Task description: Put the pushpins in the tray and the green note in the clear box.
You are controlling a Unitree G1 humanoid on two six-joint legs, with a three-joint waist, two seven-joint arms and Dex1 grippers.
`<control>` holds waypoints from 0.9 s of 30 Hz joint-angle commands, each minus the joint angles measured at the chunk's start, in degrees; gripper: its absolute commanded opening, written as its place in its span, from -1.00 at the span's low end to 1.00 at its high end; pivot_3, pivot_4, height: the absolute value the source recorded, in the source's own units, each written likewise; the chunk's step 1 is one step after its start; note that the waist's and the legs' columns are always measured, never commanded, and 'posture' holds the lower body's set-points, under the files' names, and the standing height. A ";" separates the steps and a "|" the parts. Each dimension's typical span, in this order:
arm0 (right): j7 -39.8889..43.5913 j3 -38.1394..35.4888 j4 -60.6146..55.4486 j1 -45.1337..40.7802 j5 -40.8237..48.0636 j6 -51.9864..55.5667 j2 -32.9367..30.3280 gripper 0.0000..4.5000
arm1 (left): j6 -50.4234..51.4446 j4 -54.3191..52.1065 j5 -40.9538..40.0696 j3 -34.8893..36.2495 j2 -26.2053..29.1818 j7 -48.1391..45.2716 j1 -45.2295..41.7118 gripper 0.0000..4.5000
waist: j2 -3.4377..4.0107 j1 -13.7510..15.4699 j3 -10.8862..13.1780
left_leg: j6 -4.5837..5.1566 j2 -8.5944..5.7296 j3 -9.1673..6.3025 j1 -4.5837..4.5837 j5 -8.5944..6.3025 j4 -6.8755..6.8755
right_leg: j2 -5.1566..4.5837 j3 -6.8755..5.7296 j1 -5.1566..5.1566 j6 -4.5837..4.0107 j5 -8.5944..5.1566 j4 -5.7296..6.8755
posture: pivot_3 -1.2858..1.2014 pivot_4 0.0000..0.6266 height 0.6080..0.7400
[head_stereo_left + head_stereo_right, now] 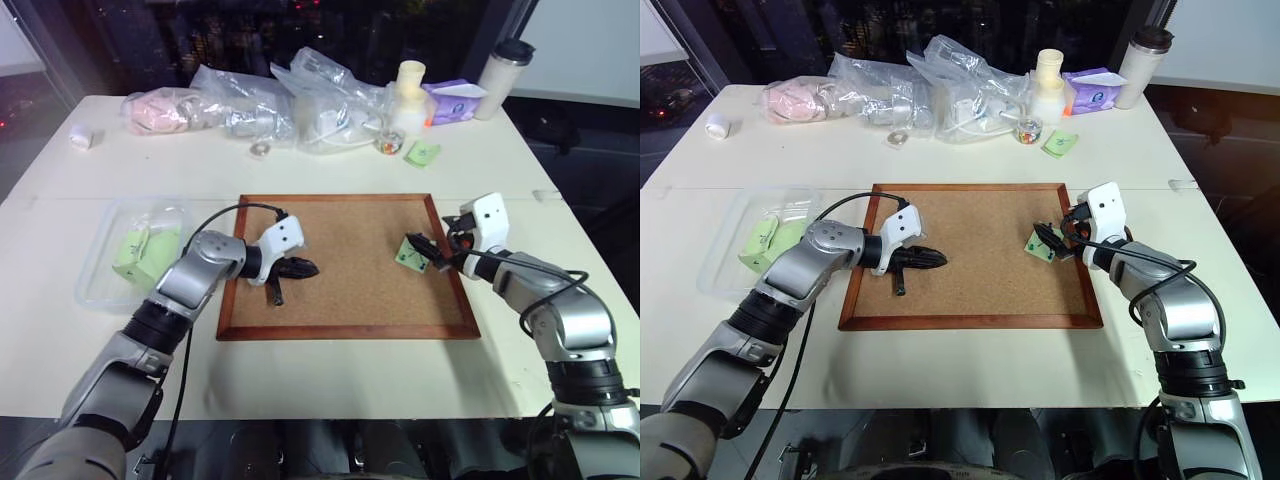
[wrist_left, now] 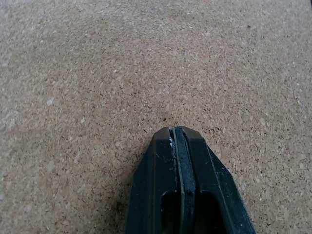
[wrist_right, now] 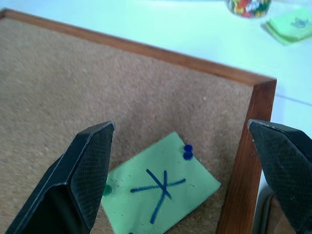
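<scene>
The corkboard (image 1: 350,300) lay at the centre of the table (image 1: 330,375), and both arms worked over it. The clear box (image 1: 97,285) sat off the board's left edge, already holding crumpled plain green papers. The tray could not be identified with confidence in these views.

The green note (image 3: 158,187) lay flat on the cork near the board's right frame, well apart from the clear box. A blue crossed mark showed on its face. In the right wrist view its edges ran askew to the frame, one corner pointing toward the frame.

The right gripper (image 1: 432,255) was the nearer of the two. Its fingers were spread wide and held nothing. In the right wrist view the note lay ahead of and between the two fingers (image 3: 85,170). The approach line therefore ran straight forward and down from the jaws.

The left gripper (image 1: 297,268) hovered over bare cork on the board's left half, well apart from the note. Its fingers were pressed together with nothing visible between them.

The pushpins (image 3: 187,151) remained in the note: one blue pin stood near the corner farthest from the camera, another blue one at the near edge, and a green one (image 3: 107,189) sat at the edge beside the left finger. Judged from this layout, the pins had to come out first.
</scene>
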 commanded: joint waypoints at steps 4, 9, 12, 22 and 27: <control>3.71 -1.00 7.17 -3.16 -1.30 -4.67 2.44 1.00 | 0.90 1.29 2.54 -0.45 -0.37 -0.24 1.67 -0.98 | 0.08 -0.09 -0.05 | 0.00 0.00 -0.01 0.08 0.00 0.01 | 0.00 0.00 0.10 0.00 0.00 0.01 | 0.03 -0.52 0.91; 5.09 -0.89 10.28 -4.19 -2.81 -6.57 3.42 1.00 | 1.44 0.17 2.74 -0.03 -0.27 -0.81 2.37 -0.98 | 0.09 -0.18 -0.05 | 0.00 0.03 -0.01 0.09 0.00 0.02 | 0.01 -0.01 0.12 0.00 0.00 0.02 | 0.03 -0.52 0.91; 5.25 -0.91 11.31 -4.39 -3.89 -7.80 3.93 0.89 | 2.06 -0.76 2.22 0.40 -0.51 -0.98 3.06 -1.00 | 0.10 -0.23 -0.06 | 0.00 0.03 0.00 0.09 0.00 0.02 | 0.01 0.00 0.11 0.00 0.00 0.02 | 0.03 -0.52 0.91; 6.30 -1.53 11.43 -3.62 -4.84 -9.85 5.18 -0.98 | 2.56 -1.47 2.74 0.62 -0.84 -0.90 4.14 -1.00 | 0.12 -0.27 -0.07 | -0.01 0.03 -0.01 0.10 0.01 0.01 | 0.01 -0.01 0.11 0.00 0.00 0.02 | 0.03 -0.52 0.91; 5.82 -2.27 10.80 -3.12 -5.13 -10.47 5.83 -0.98 | 2.98 -1.72 2.84 0.33 -0.97 -1.06 4.32 -1.00 | 0.13 -0.28 -0.07 | -0.01 0.03 0.00 0.10 0.01 0.01 | 0.01 -0.01 0.11 0.00 0.00 0.02 | 0.03 -0.52 0.91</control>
